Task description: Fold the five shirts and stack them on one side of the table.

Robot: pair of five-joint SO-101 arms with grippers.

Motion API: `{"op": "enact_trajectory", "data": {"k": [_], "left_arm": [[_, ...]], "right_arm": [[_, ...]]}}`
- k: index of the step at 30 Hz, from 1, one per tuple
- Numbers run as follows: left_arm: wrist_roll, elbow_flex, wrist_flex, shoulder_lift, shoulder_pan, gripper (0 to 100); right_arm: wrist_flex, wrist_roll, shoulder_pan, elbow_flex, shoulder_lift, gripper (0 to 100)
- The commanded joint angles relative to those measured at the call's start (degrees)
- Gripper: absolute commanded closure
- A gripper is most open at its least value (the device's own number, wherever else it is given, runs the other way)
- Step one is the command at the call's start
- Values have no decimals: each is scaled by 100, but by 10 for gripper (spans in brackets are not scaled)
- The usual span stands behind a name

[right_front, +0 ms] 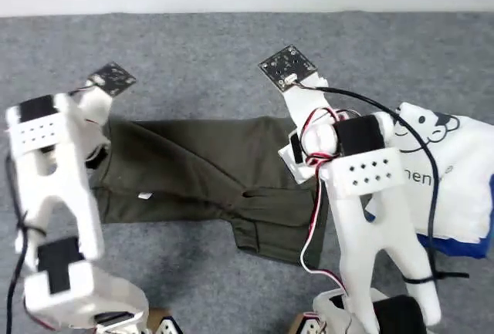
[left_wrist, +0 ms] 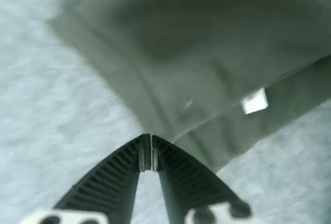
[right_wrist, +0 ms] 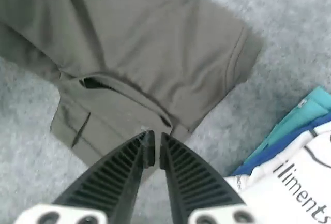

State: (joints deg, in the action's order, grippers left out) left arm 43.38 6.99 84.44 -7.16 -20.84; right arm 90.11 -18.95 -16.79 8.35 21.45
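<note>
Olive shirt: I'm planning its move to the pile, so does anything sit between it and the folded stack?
Nothing lies on the grey table between the olive shirt and the folded stack. Only the right arm stands over that gap.

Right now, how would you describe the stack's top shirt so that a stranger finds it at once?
On the grey table, find the pile at the high view's right edge. On top lies the white shirt with black print, over a blue shirt; the olive shirt is plain.
</note>
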Motion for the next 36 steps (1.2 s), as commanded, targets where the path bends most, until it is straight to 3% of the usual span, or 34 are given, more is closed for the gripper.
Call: {"op": "enact_trajectory", "data": {"k": [1, 9, 14, 19, 22, 31, 36], "left_arm": [[-255, -22, -114, -624, 114, 995], [-237, -57, 343, -1345, -255, 995], [-167, -57, 404, -580, -325, 986], [264, -31, 378, 202, -308, 870], [677, -22, 404, 211, -325, 861], [1108, 13, 176, -589, -413, 861], [1319, -4, 53, -1055, -492, 863]], "right_arm": [[268, 44, -31, -62, 4, 976], [453, 26, -31, -62, 4, 976], [462, 26, -31, -44, -4, 976], [453, 26, -22, -35, -40, 973], [462, 26, -22, -35, -40, 973], [479, 26, -4, -35, -40, 973], [479, 26, 382, -35, -40, 973]]}}
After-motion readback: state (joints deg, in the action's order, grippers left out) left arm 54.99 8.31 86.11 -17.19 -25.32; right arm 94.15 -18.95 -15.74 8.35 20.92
